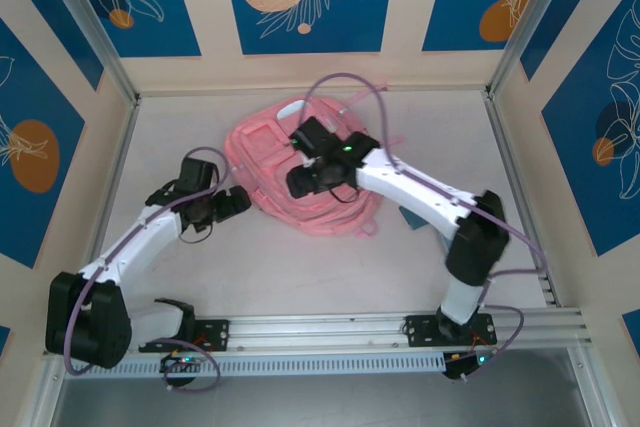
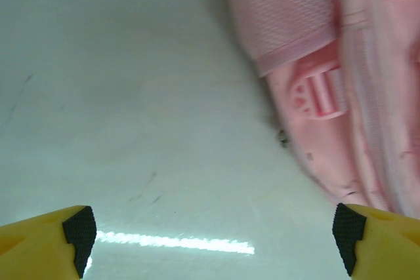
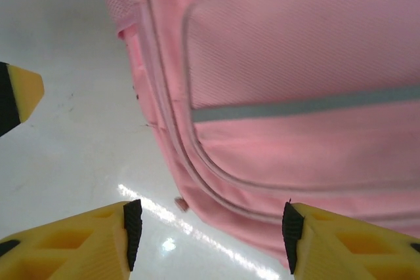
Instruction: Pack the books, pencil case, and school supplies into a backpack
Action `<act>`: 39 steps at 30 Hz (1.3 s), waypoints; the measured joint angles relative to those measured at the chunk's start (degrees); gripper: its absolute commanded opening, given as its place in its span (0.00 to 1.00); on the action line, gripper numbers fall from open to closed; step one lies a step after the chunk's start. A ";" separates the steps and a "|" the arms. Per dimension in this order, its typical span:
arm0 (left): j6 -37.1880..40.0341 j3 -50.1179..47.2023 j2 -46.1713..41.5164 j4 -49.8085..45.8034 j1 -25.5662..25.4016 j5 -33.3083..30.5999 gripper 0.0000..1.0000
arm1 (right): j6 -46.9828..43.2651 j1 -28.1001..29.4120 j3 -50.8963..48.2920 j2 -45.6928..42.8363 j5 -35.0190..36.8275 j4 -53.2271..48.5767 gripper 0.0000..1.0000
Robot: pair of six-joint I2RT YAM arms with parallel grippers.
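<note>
A single pink backpack (image 1: pixel 262 147) lies flat, front side up, at the middle of the white table (image 1: pixel 300 282), toward the far side; its long axis runs from far to near, the white-patched bottom end pointing at the back wall and the top end leaning slightly rightward toward the arms. Of the two grippers, the right gripper (image 1: pixel 300 183) hangs over the middle of the bag with its fingers (image 3: pixel 131 227) spread and nothing between them. The left gripper (image 1: pixel 236 204) sits just beside the bag's left edge above bare table, its fingers (image 2: pixel 80 231) wide apart and empty.
</note>
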 measured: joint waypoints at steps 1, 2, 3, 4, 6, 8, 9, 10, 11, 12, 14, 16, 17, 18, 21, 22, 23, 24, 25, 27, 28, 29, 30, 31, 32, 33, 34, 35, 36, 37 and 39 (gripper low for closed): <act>-0.52 -1.01 -0.83 -0.07 0.57 0.04 0.99 | -1.38 1.03 2.97 3.15 0.85 -1.22 0.59; -0.72 -1.62 -1.33 -0.04 0.92 0.04 1.00 | -2.36 1.57 5.51 5.77 1.53 -2.23 0.59; -0.98 -2.21 -1.86 -0.04 1.29 0.04 1.00 | -3.56 1.99 8.46 8.87 2.67 -3.26 0.59; -1.16 -2.60 -2.27 -0.02 1.53 0.07 1.00 | -4.66 2.14 11.02 11.52 3.56 -4.20 0.59; -1.22 -3.13 -2.82 -0.02 1.84 0.09 1.00 | -6.75 2.34 15.69 16.39 5.27 -6.19 0.59; -1.20 -3.32 -3.10 -0.07 1.97 0.09 1.00 | -8.52 2.49 19.37 20.26 6.73 -7.91 0.58; -1.20 -3.39 -3.15 -0.04 1.99 0.07 1.00 | -9.31 2.54 21.29 22.14 7.61 -8.92 0.58; -1.20 -3.41 -3.17 -0.04 2.03 0.09 1.00 | -9.84 2.54 23.30 24.00 8.57 -10.01 0.58; -1.20 -3.48 -3.19 -0.02 2.05 0.09 1.00 | -10.23 2.54 24.76 25.38 9.31 -10.69 0.57; -1.20 -3.56 -3.21 -0.04 2.08 0.09 1.00 | -10.67 2.54 26.45 26.91 10.32 -11.61 0.57; -1.20 -3.78 -3.28 -0.02 2.08 0.09 1.00 | -11.21 2.54 28.44 28.83 11.45 -12.68 0.57; -1.18 -4.00 -3.30 0.00 2.08 0.17 1.00 | -11.96 2.47 29.18 29.88 11.72 -13.35 0.57; -1.18 -4.04 -3.30 0.04 2.08 0.35 1.00 | -12.20 2.47 29.22 30.12 11.67 -13.51 0.57; -1.16 -4.11 -3.30 0.17 2.08 0.57 1.00 | -12.61 2.34 29.40 30.40 11.43 -13.90 0.57; -1.14 -4.24 -3.26 0.50 2.08 1.40 1.00 | -13.51 2.14 29.49 30.75 10.25 -14.34 0.60; -1.11 -4.24 -3.21 0.61 2.08 1.66 1.00 | -13.88 2.03 29.51 30.86 9.75 -14.53 0.61; -1.05 -4.24 -3.17 0.81 2.08 1.84 1.00 | -14.10 1.97 29.64 30.95 9.40 -14.80 0.61; -0.90 -4.24 -3.08 1.07 2.08 2.08 1.00 | -14.32 1.95 29.99 31.21 9.20 -15.21 0.60; -0.61 -4.24 -2.97 1.29 2.08 2.32 1.00 | -14.51 1.95 30.36 31.52 9.20 -15.43 0.57; 0.04 -4.24 -2.86 1.49 2.08 2.84 1.00 | -14.75 1.92 30.88 32.06 9.84 -15.80 0.48; 0.68 -4.24 -2.75 1.53 2.08 3.21 1.00 | -14.69 1.77 31.12 32.37 10.10 -16.04 0.40; 1.09 -4.24 -2.67 1.64 2.08 3.61 0.99 | -14.47 1.73 31.28 32.57 10.23 -16.31 0.33; 1.66 -4.24 -2.62 1.86 2.08 4.31 0.99 | -14.25 1.75 31.65 32.70 10.36 -16.65 0.25; 2.23 -4.26 -2.60 2.23 2.05 5.07 0.99 | -13.81 1.84 31.82 32.70 10.47 -16.83 0.18; 2.62 -4.33 -2.60 2.82 2.05 5.64 0.98 | -13.49 1.92 32.22 32.68 10.60 -17.07 0.14; 3.17 -4.46 -2.60 3.74 2.03 6.19 0.98 | -13.11 1.95 32.63 32.65 10.99 -17.20 0.11; 3.65 -4.68 -2.60 4.72 1.88 6.58 0.97 | -12.55 1.88 32.79 32.48 11.30 -17.16 0.08; 4.04 -4.85 -2.60 5.57 1.73 6.84 0.96 | -12.31 1.84 32.79 32.22 11.41 -17.05 0.07; 4.50 -5.09 -2.56 6.56 1.53 7.13 0.95 | -12.07 1.79 32.79 31.85 11.69 -16.98 0.05; 4.94 -5.31 -2.38 7.63 1.29 7.30 0.94 | -11.82 1.73 32.79 31.34 11.82 -16.85 0.03; 5.66 -5.77 -1.57 10.08 0.55 7.65 0.87 | -11.41 1.62 32.79 29.94 12.35 -16.61 0.02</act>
